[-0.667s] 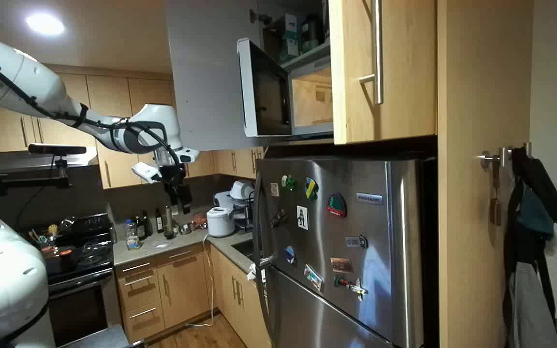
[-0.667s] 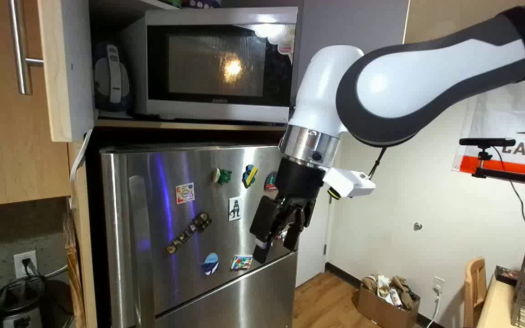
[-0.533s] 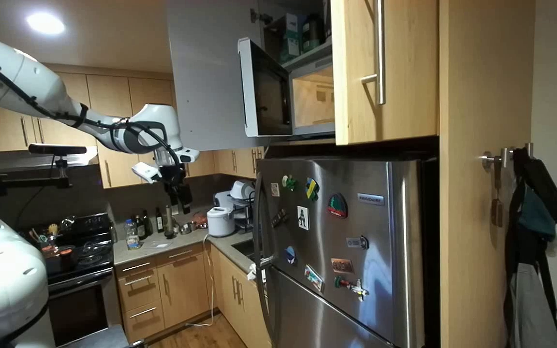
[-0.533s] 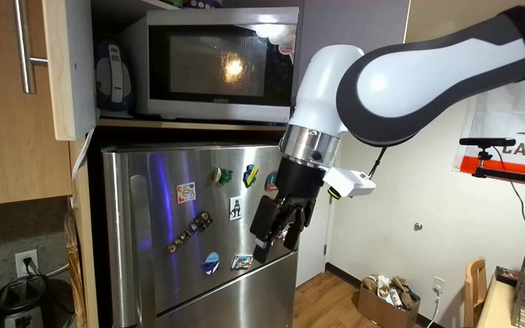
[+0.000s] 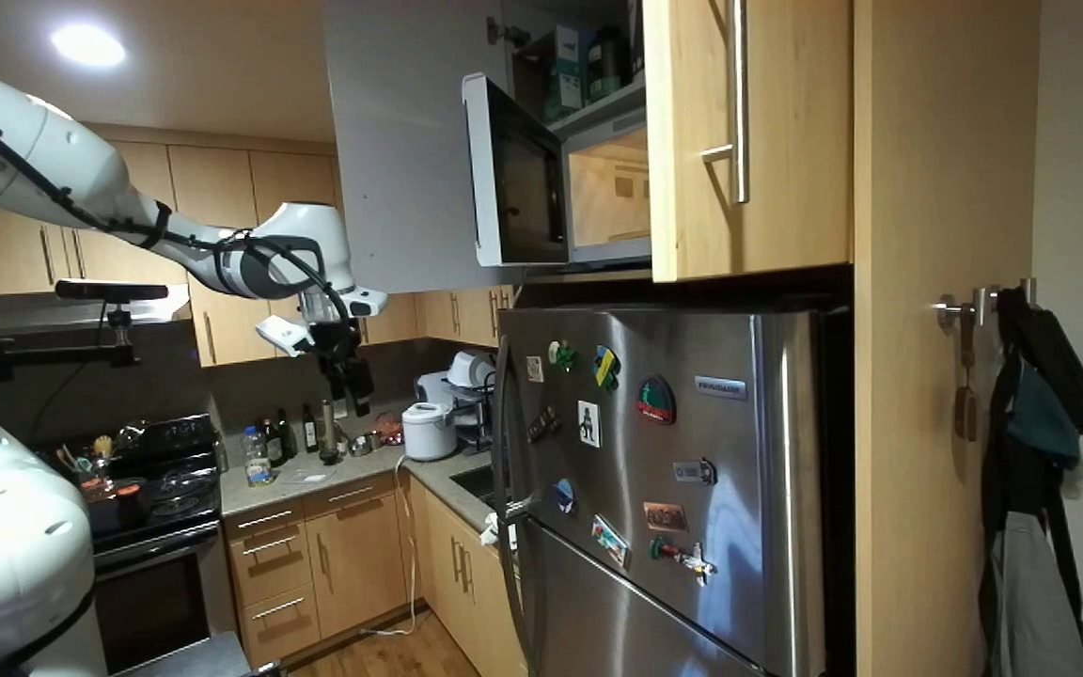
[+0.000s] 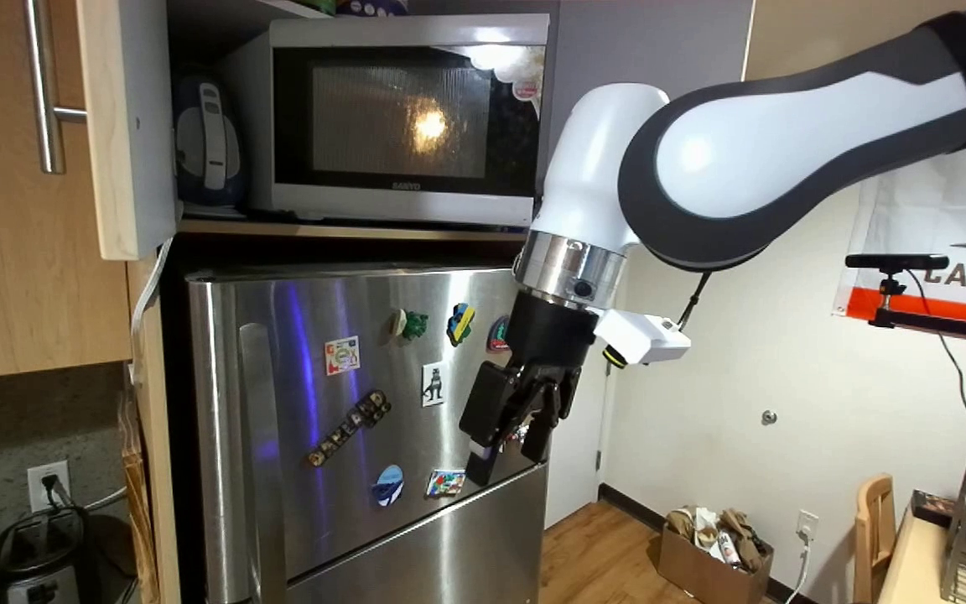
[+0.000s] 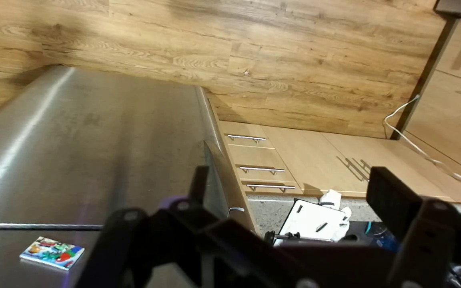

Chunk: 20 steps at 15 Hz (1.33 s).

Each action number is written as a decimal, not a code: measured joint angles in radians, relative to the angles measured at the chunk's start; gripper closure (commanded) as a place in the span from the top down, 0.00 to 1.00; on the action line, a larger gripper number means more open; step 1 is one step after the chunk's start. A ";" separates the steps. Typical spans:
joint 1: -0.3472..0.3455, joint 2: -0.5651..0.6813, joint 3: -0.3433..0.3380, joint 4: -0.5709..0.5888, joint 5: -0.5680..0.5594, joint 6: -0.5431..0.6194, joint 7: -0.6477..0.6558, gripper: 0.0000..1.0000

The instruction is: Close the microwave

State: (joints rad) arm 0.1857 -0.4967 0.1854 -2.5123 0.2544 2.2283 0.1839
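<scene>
Probably best to lift the gripper (image 6: 506, 463) — spread, holding nothing, well below the microwave (image 6: 403, 117) above the fridge (image 6: 340, 503) — up to the swung-out door (image 5: 525, 179), then push it from outside.

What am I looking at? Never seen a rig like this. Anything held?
It's a white-and-grey jointed robot arm with black two-fingered jaws. Two pictures are taken from outside it; the third from its wrist, looking past the jaws toward the brown wood-plank floor. The boxy silver microwave sits above the large stainless-steel refrigerator, its dark-windowed door open. Small colourful magnets dot the refrigerator; a white rounded appliance stands on the grey counter. The jaws stand apart, holding nothing.
</scene>
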 measured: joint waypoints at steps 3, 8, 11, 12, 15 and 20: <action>0.000 0.000 0.000 0.000 0.000 0.000 0.000 1.00; 0.000 0.000 0.000 0.000 0.000 0.000 0.000 1.00; 0.000 0.000 0.000 0.000 0.000 0.000 0.000 1.00; 0.000 0.000 0.000 0.000 0.000 0.000 0.000 1.00; 0.001 0.000 0.000 0.000 0.000 0.006 -0.001 1.00; 0.023 -0.019 0.000 -0.007 0.038 0.144 -0.003 1.00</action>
State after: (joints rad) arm 0.2088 -0.5160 0.1852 -2.5192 0.2923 2.3726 0.1810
